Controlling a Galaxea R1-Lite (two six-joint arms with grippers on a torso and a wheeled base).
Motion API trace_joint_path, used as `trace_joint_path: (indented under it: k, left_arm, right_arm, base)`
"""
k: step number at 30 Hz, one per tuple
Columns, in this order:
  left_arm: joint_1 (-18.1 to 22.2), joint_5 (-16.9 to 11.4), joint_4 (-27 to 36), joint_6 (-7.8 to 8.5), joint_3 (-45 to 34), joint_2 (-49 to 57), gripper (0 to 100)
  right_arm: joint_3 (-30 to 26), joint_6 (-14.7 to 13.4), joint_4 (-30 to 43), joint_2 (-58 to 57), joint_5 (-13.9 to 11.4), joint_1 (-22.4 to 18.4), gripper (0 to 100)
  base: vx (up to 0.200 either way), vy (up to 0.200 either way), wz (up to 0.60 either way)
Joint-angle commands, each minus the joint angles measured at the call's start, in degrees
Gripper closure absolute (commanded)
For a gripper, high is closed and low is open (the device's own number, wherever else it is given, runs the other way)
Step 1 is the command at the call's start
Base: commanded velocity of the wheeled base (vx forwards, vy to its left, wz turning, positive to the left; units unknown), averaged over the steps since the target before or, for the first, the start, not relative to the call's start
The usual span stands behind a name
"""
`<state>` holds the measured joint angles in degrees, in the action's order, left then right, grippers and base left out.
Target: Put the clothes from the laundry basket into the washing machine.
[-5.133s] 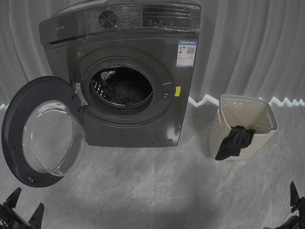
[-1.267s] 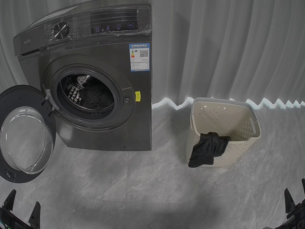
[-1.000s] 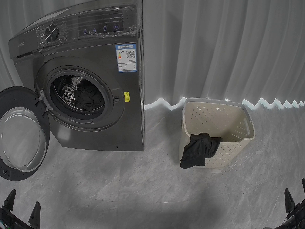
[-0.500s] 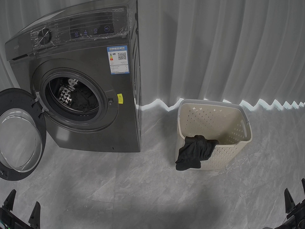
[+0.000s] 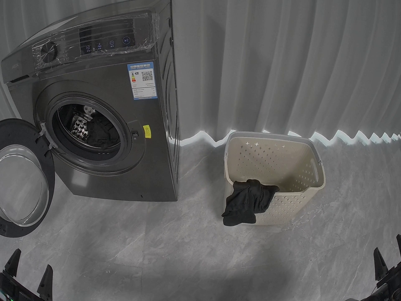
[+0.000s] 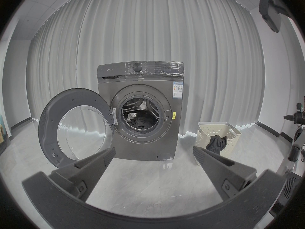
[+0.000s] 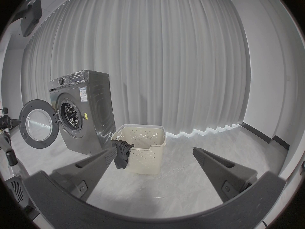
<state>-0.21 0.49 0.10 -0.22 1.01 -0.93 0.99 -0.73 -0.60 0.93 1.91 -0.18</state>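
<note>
The grey washing machine (image 5: 154,159) stands at the left with its round door (image 5: 10,128) swung wide. Dark clothes (image 5: 98,132) lie inside the drum. To its right, on the floor, sits the cream laundry basket (image 5: 271,135). A black garment (image 5: 246,201) hangs over its near rim and down the outside. My left gripper (image 5: 29,268) is low at the near left, open and empty. My right gripper (image 5: 389,253) is low at the near right, open and empty, well short of the basket (image 7: 149,156) and the garment (image 7: 122,153). The left gripper (image 6: 153,149) faces the machine (image 6: 143,77).
White curtains (image 5: 271,55) hang behind the machine and the basket. Bare grey tiled floor (image 5: 188,251) stretches between me and both. The open door juts out to the left of the machine's front.
The head camera has swung to the right, so the machine and basket sit further left in the picture. Both grippers stay low and open, as before.
</note>
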Motion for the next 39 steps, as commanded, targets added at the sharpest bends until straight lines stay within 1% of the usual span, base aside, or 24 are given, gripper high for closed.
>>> trace_joint_path:
  k: [1,2,11,13,14,15,17,18,20,22,23,25,26,27,30,31,32,33,36,38,39]
  left_arm:
    - [0.03,0.04,-0.01,0.04,-0.92,0.93,0]
    - [0.03,0.04,-0.01,0.04,-0.92,0.93,0]
    - [0.03,0.04,-0.01,0.13,-0.92,0.93,0]
    - [0.03,0.04,-0.01,0.04,-0.92,0.93,0]
    - [0.03,-0.05,-0.01,0.13,-0.92,0.93,0]
    - [0.12,0.04,-0.01,0.13,-0.92,0.93,0]
    - [0.03,-0.05,-0.01,0.13,-0.92,0.93,0]
    - [0.03,-0.05,-0.01,0.13,-0.92,0.93,0]
    - [0.12,-0.05,-0.01,0.13,-0.92,0.93,0]
    - [0.12,0.04,-0.01,0.13,-0.92,0.93,0]
    - [0.12,0.04,-0.01,0.13,-0.92,0.93,0]
    - [0.12,0.04,-0.01,0.13,-0.92,0.93,0]
    - [0.12,0.04,-0.01,0.13,-0.92,0.93,0]
    - [0.12,0.04,-0.01,0.22,-0.92,0.93,0]
    - [0.12,0.13,-0.01,0.31,-0.92,0.93,0]
    - [0.12,0.13,-0.01,0.31,-0.92,0.93,0]
    - [0.12,0.13,-0.01,0.22,-0.92,0.93,0]
    - [0.12,0.04,-0.01,0.13,-0.92,0.93,0]
    - [0.12,0.04,-0.01,0.13,-0.92,0.93,0]
    - [0.12,0.04,-0.01,0.13,-0.92,0.93,0]
    - [0.12,0.04,-0.01,0.13,-0.92,0.93,0]
  right_arm:
    - [-0.99,-0.06,-0.02,-0.93,0.02,0.01,0]
    - [-0.99,0.03,-0.02,-0.93,0.02,0.01,0]
    - [-0.99,0.29,-0.02,-0.93,-0.33,-0.17,0]
    - [-0.99,0.20,-0.11,-0.93,-0.16,-0.17,0]
    - [-0.11,0.47,-0.90,-0.93,-0.33,-0.17,0]
    - [2.35,0.47,-1.86,-0.93,-0.42,-0.17,0]
    - [10.79,0.38,-0.81,0.13,-0.68,-0.08,0]
    - [13.34,0.29,1.04,2.68,-1.04,0.09,0]
    - [15.18,0.20,4.46,7.60,-2.62,0.53,0]
    - [14.83,-0.06,5.96,13.14,-6.04,2.03,0]
    - [14.74,-0.32,6.13,16.04,-8.24,2.91,0]
    - [14.74,-0.32,6.13,16.30,-8.33,2.91,0]
    - [14.74,-0.32,5.61,23.68,-12.02,3.79,0]
    - [15.27,-0.24,4.73,29.31,-13.25,3.87,0]
    - [15.01,-0.24,0.77,39.33,-13.78,4.40,0]
    - [15.01,-0.24,0.51,39.85,-13.78,4.40,0]
    - [14.39,-0.41,-3.36,45.66,-13.69,5.46,0]
    - [14.22,-0.59,-4.94,47.94,-13.69,6.07,0]
    - [13.87,-2.87,-9.60,54.80,-13.60,8.36,0]
    - [13.95,-4.10,-11.09,57.08,-13.60,9.32,0]
    - [13.95,-4.10,-11.09,57.08,-13.60,9.32,0]
  base:
    - [0.000,-0.200,0.00]
    - [0.000,-0.200,0.00]
    - [0.000,0.000,0.00]
    - [0.200,0.000,0.00]
    - [0.200,0.000,0.00]
    - [0.200,0.000,0.00]
    - [0.200,0.000,0.00]
    - [0.200,0.000,0.00]
    - [0.200,0.000,0.00]
    - [0.200,0.000,0.00]
    - [0.200,0.000,0.00]
    - [0.000,0.000,0.00]
    - [0.000,0.000,0.00]
    - [0.000,0.000,0.00]
    - [0.000,0.000,0.00]
    - [0.000,0.000,0.00]
    - [0.000,0.000,0.00]
    - [0.000,0.200,0.00]
    - [0.000,0.200,0.00]
    - [0.000,0.200,0.00]
    - [0.000,0.200,0.00]
